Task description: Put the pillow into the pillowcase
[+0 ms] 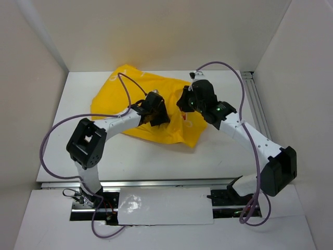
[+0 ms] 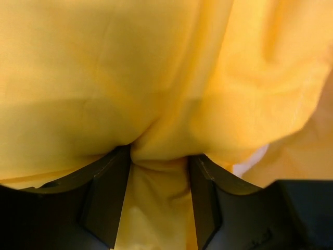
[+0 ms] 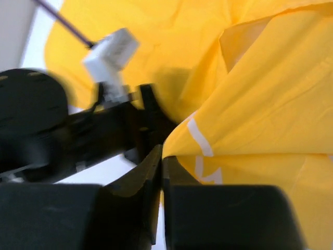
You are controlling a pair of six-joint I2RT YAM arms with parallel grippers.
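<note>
- Right, far left of the top view: the left arm (image 1: pixel 86 143) bends out from its base at the near edge and reaches in toward the middle of the white surface (image 1: pixel 156 156), with a purple cable (image 1: pixel 46 140) looping off its side.
- The left hand (image 1: pixel 154 112) is planted on the pillowcase (image 1: pixel 117 94), on its near middle part.
- In its wrist view, a thick bunch of yellow cloth is gathered between the two black fingers (image 2: pixel 112 198). They stand apart with the fold filling the gap, and it is letting go of the pillowcase.
- Just right of that fold, a sliver of white (image 2: pixel 251 162) peeks from under the cloth. Whether that is the pillow, I cannot tell.
- The pillowcase lies crumpled across the back centre of the surface, one corner poking toward the rear wall, white print marks near its right end.
- On to the right hand (image 1: pixel 186 101), at the pillowcase's right end, near the left hand but apart from it.
- Its wrist view shows the fingers pressed flat together, with a peak of the yellow hem nipped at their tips.
- Far right, the right arm (image 1: pixel 250 138) angles back to its base at the near edge.
</note>
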